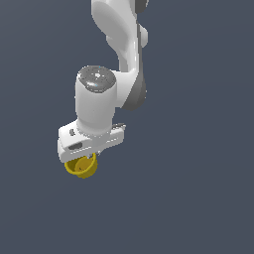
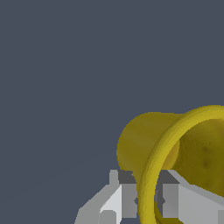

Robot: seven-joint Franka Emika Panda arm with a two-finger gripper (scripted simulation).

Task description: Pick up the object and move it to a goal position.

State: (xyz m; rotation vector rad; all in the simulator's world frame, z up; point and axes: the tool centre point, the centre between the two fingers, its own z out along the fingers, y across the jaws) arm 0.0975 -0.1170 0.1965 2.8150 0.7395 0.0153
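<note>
**One yellow cup, one white arm, nothing beneath them**

Exterior view: You are looking at a single Franka arm [image 1: 119,44], glossy white with rounded, moulded casings and a grey, speckled disc capping its last joint. Below that joint sits one blocky white gripper [image 1: 85,161]. Directly under it hangs the only object in the scene, one small bright yellow cup [image 1: 82,168], a short hollow cylinder with a thick rim, tipped so its opening faces partly toward the camera. It is narrower than the gripper body above it. No table or other support shows here; cup and arm stand against a flat, even slate-blue field [image 1: 198,188]. The fingers are mostly hidden by the hand and the cup.

Wrist view: You see the same one cup [image 2: 144,144] up close, lying on its side relative to the camera, its smooth matte outer wall tapering slightly away from a rounded lip, the inside a mottled darker yellow. Two grey-and-white angular fingers [image 2: 120,199] stand either side of the rim wall, pinching it between them.
</note>
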